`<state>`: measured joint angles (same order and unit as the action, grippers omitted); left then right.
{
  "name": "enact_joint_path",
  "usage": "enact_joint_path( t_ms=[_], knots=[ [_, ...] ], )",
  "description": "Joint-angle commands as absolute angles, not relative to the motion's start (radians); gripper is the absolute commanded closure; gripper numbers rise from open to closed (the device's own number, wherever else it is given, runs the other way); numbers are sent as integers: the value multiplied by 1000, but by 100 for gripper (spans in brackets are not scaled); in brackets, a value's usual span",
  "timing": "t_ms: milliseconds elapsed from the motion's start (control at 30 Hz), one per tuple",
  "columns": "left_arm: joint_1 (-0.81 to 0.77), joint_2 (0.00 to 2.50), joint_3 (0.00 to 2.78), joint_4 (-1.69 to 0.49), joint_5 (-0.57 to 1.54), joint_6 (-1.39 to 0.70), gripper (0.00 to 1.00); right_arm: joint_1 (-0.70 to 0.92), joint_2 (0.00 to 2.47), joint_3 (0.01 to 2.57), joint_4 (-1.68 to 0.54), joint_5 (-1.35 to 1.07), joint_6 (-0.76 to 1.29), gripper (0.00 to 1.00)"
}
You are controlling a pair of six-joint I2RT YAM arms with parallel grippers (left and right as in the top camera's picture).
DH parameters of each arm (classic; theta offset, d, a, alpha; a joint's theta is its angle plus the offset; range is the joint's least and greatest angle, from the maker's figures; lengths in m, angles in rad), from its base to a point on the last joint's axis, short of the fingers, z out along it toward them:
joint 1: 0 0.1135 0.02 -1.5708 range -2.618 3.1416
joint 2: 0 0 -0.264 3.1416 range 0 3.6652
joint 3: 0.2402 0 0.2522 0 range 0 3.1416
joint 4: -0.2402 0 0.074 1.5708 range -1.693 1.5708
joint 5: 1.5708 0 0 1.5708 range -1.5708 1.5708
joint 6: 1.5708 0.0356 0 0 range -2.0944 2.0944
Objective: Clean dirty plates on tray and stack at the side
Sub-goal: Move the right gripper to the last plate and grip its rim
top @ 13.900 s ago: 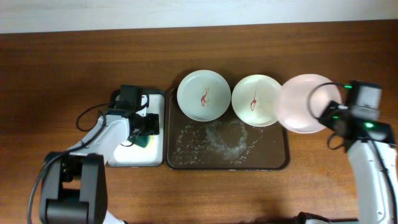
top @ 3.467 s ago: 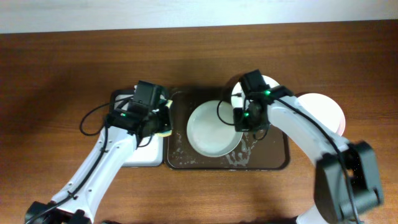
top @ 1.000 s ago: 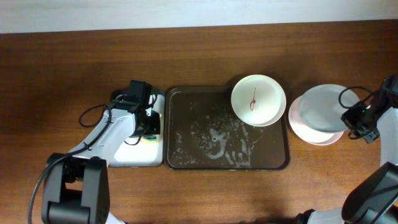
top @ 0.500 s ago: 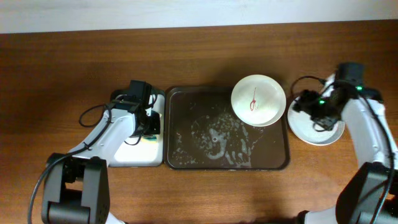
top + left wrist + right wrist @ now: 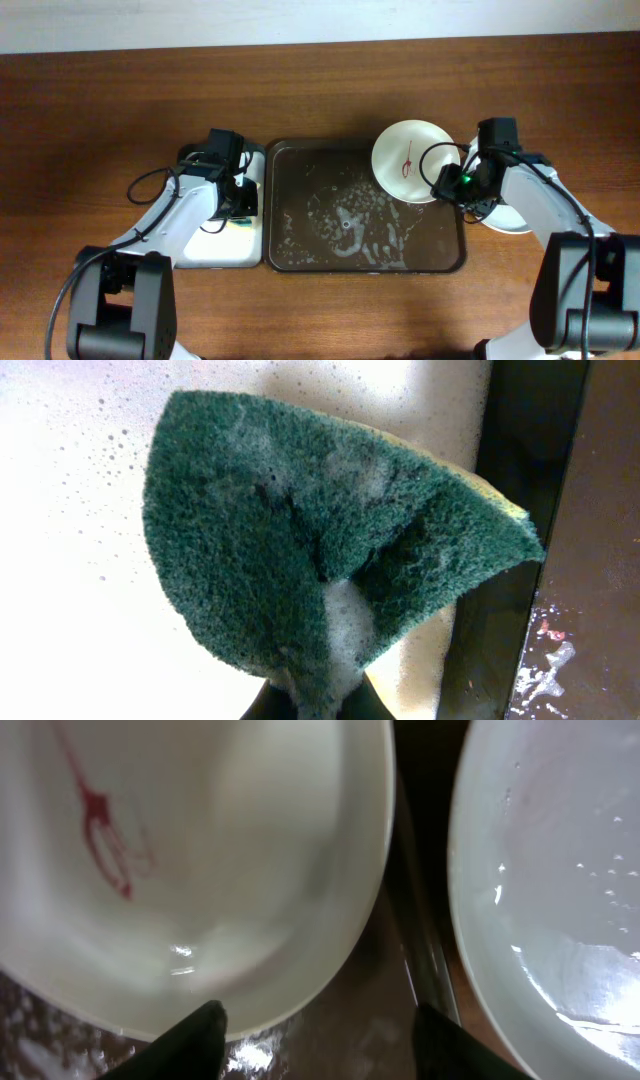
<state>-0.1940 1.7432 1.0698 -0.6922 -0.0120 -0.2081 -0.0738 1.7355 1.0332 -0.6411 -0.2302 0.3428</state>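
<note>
- Plates: one pale smeared plate with a red streak lies in the tray at its far right corner, overlapping the rim there.
- Suds cover the tray's middle.
- Right gripper sits at the tray's right rim, just beside the smeared plate's right edge. Its fingers are spread apart and grip nothing.
- Clean plate, beaded with droplets, lies off the tray just beyond its right rim. The right arm hides most of it from overhead, so the number stacked cannot be told.
- White tray lies just beside the tray's left rim.
- Left gripper is over the white tray, clamped on a soapy green sponge.
</note>
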Motion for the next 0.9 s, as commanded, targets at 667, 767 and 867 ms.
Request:
enact_joint_path(
  t_ms=[667, 767, 867],
  knots=[
    [-187, 1747, 1076, -690, -11, -197, 97, 113, 1807, 1021, -717, -467, 405, 79],
    [-187, 1747, 1076, -690, -10, -197, 97, 104, 1807, 1028, -651, -462, 397, 46],
    [-187, 1747, 1076, -690, -10, -197, 97, 96, 1807, 1047, -568, -456, 313, 46]
  ],
)
